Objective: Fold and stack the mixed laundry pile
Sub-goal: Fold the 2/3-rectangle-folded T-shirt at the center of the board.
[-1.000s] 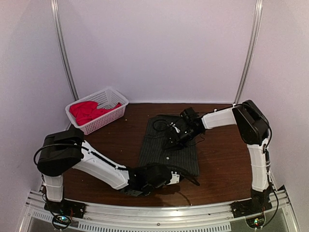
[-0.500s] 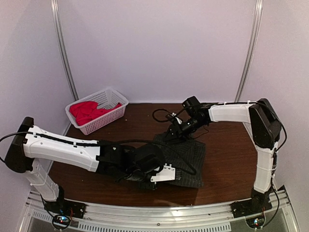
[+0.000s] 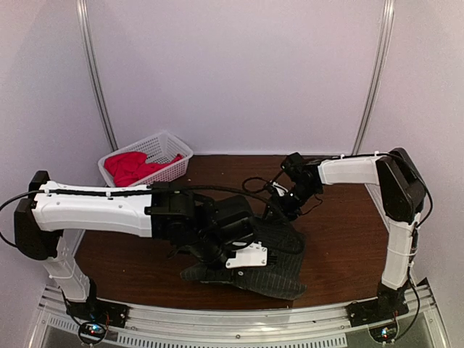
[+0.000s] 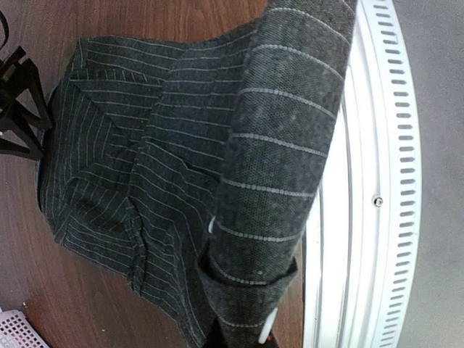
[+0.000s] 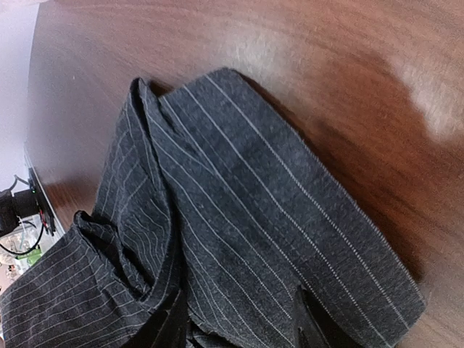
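The dark charcoal pinstriped shirt (image 3: 279, 272) lies crumpled at the table's near middle. My left gripper (image 3: 243, 255) is shut on a fold of it. In the left wrist view that fold (image 4: 283, 145) hangs from the jaws (image 4: 246, 337) and hides the fingertips. My right gripper (image 3: 284, 206) hovers at the shirt's far edge. In the right wrist view its fingers (image 5: 170, 326) stand apart over the striped cloth (image 5: 239, 203), gripping nothing. The red-pink T-shirt (image 3: 129, 167) sits bunched in the white basket at the far left.
The white lattice basket (image 3: 181, 147) stands at the far left corner, and its corner (image 4: 14, 330) shows in the left wrist view. A white metal rail (image 4: 362, 181) runs along the table's near edge, close to the shirt. Bare brown wood (image 5: 326, 65) lies beyond the shirt.
My left gripper closed on the shirt's near edge and lifted it, and the arm swung out over the table. The shirt bunched and shifted nearer. The right gripper opened and drew back to the right.
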